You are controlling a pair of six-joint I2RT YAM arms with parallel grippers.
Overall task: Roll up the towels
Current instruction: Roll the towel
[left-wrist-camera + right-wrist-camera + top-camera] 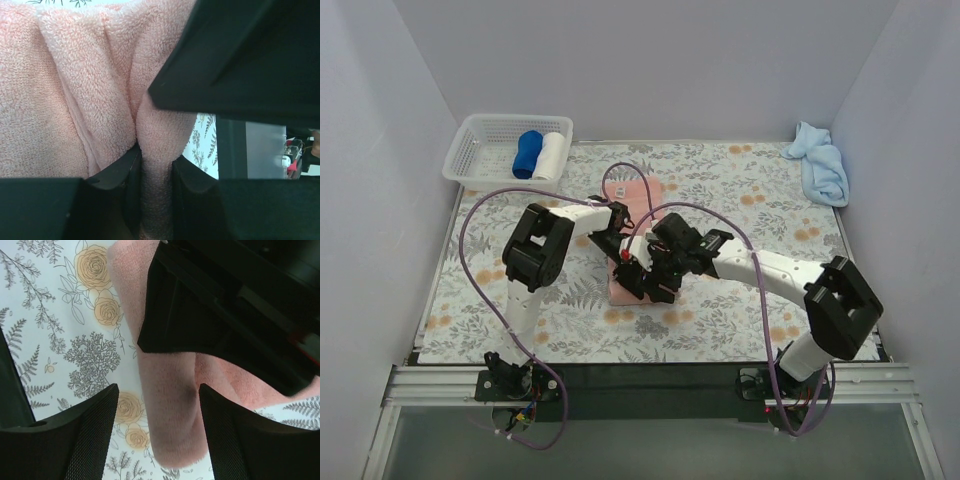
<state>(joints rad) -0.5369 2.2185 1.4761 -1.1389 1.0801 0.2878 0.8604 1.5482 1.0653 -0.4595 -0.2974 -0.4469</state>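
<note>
The salmon-pink towel point(642, 200) lies in the middle of the floral table, its near part bunched under both grippers. My left gripper point(623, 252) is shut on a fold of the pink towel point(75, 90), pinched between its fingers. My right gripper point(655, 283) is open, its fingers point(75, 435) straddling the towel's rolled near end point(172, 410) without closing on it. The light sky-blue towel point(818, 162) lies crumpled in the far right corner.
A white basket point(475, 150) at the far left holds a dark blue roll point(527, 153) and a white roll point(551, 155). Purple cables loop over the table by the left arm. Walls close in the table on three sides.
</note>
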